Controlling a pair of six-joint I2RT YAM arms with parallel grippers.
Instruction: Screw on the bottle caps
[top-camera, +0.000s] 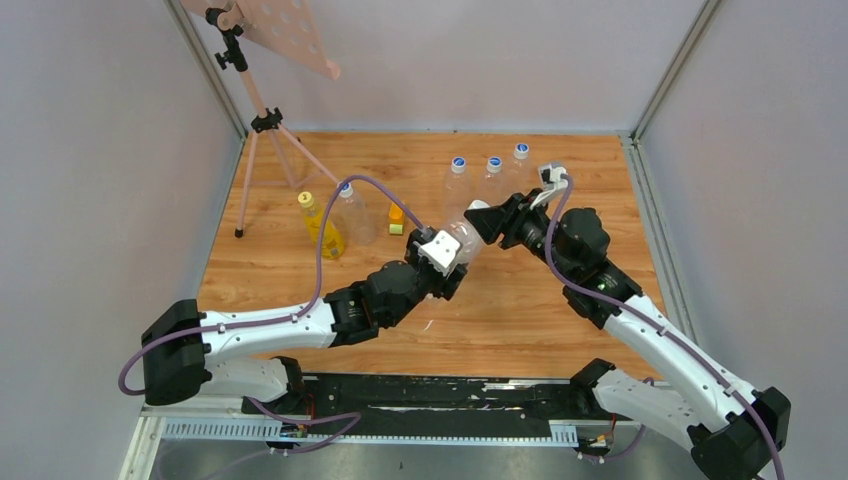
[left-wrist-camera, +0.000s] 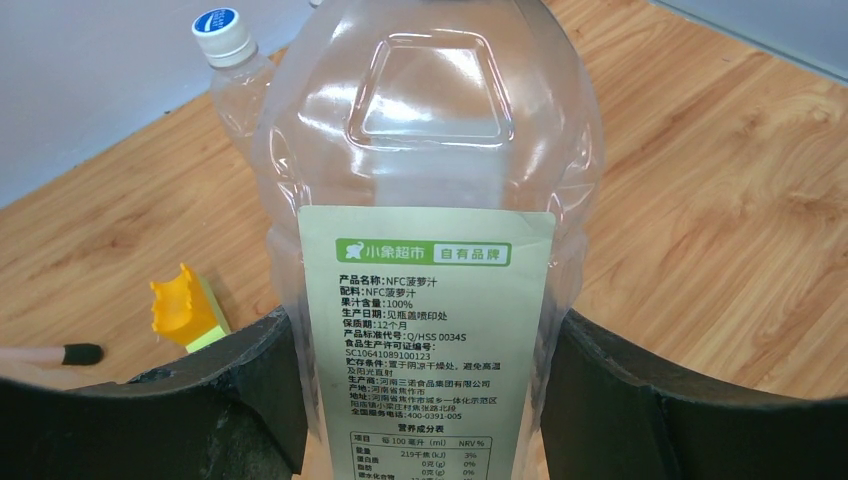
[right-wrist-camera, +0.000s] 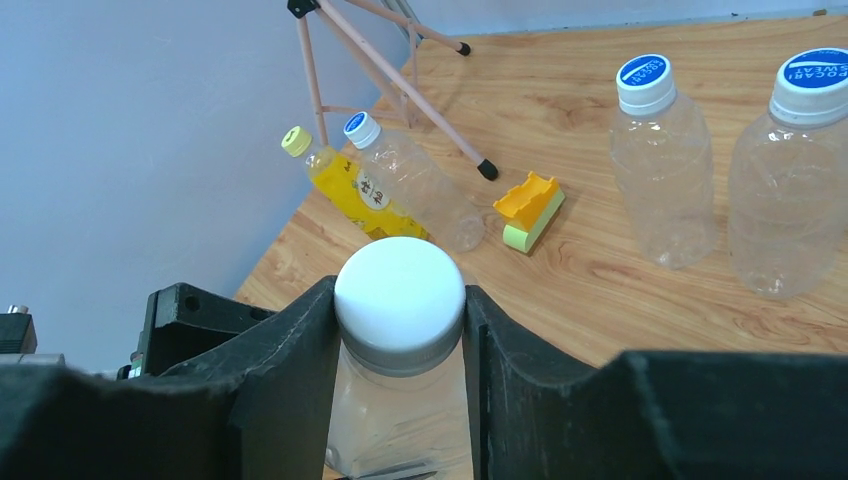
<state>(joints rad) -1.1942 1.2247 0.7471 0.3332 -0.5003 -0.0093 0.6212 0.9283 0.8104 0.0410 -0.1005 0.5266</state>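
I worked inside a laboratory test cell. Indications: plain grey panel walls (top-camera: 100, 150) on aluminium frame posts (top-camera: 675, 65) enclosed my wood-grain tabletop (top-camera: 520, 310); a tripod (top-camera: 262, 130) carried a perforated board (top-camera: 285, 28); a black mounting rail (top-camera: 430, 392) ran along the near edge.

Bare board (top-camera: 500, 320) open near the arms and at right, far edge lined by three capped bottles (top-camera: 492, 182), left side crowded — yellow bottle (top-camera: 325, 235), slim clear bottle (top-camera: 355, 218), orange-green block (top-camera: 396, 220), tripod (top-camera: 266, 122) — wide bottle (top-camera: 463, 240) with white cap (right-wrist-camera: 400, 280) clamped mid-board.
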